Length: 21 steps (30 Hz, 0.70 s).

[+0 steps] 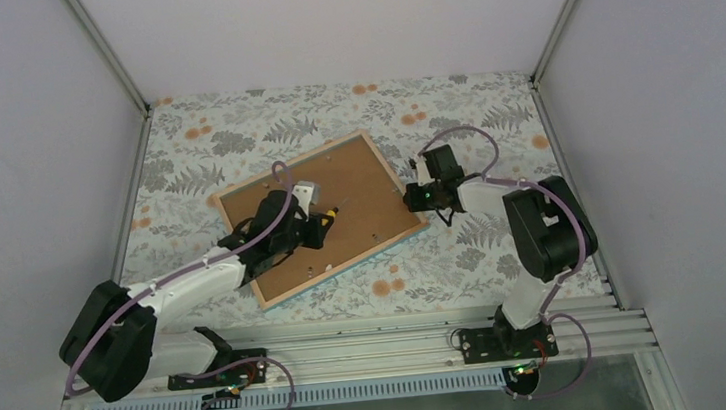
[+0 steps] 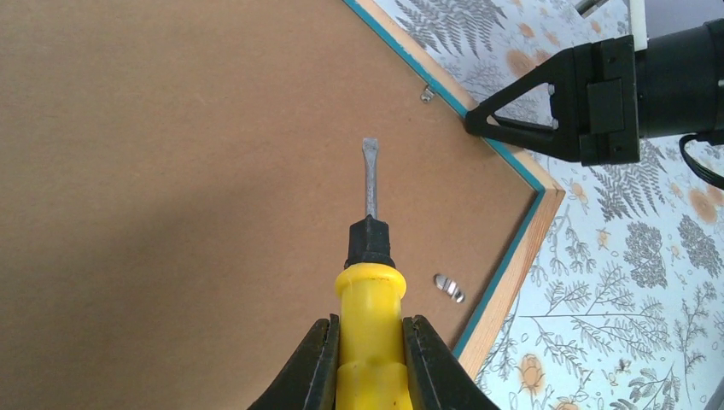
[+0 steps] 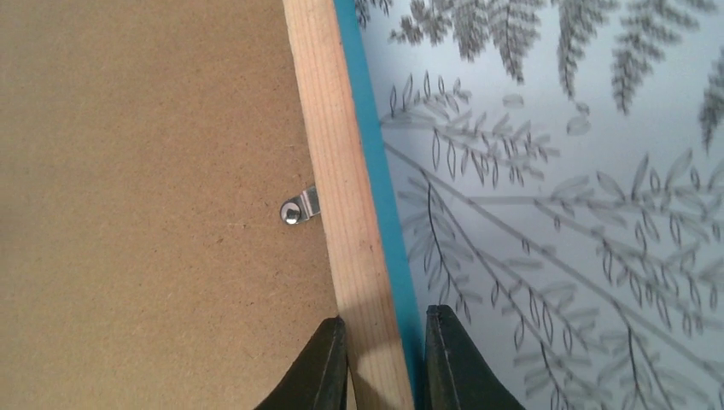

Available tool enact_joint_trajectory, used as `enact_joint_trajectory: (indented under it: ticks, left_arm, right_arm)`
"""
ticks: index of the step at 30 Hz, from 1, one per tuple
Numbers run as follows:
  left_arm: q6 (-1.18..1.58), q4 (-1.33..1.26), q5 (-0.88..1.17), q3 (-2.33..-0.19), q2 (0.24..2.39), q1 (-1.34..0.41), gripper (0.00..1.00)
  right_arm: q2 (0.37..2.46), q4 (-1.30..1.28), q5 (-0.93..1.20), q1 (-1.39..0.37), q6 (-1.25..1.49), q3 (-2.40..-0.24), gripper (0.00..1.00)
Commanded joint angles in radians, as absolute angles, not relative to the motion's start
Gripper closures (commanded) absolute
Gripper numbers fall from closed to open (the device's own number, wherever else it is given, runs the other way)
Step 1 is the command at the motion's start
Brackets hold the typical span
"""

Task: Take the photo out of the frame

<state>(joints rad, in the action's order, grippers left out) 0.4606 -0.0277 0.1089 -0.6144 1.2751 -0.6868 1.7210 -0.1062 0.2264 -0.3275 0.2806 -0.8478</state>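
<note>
- Pinches yellow-handled screwdriver [image 2: 370, 299] in left pincer [image 2: 371, 346], blade over brown backing board [image 1: 337, 187].
- Clamps right pincer [image 3: 384, 342] on wooden rim of frame [image 3: 346, 171], face down on flowered desk [image 1: 231, 127].

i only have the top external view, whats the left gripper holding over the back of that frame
observer: a flat-blade screwdriver with a yellow handle, pinched in the left gripper, blade over the brown backing board
operator: any clips near the tip
observer: one small metal tab lies ahead and right of the tip, another right of the handle, and the tip touches neither
operator: and the right gripper
observer: the right gripper has one finger on each side of the light wood rim of the turquoise-edged frame, closed on it, with a metal tab just ahead
</note>
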Motion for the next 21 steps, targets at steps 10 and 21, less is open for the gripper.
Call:
enact_joint_trajectory:
  ticks: [10, 21]
  left_arm:
    - [0.457, -0.060, 0.099, -0.809, 1.498, -0.794, 0.98]
    - [0.461, -0.069, 0.122, -0.909, 1.653, -0.848, 0.98]
  right_arm:
    - [1.570, -0.001, 0.219, -0.351, 0.451, -0.668, 0.96]
    - [1.553, 0.097, 0.234, -0.354, 0.460, -0.604, 0.96]
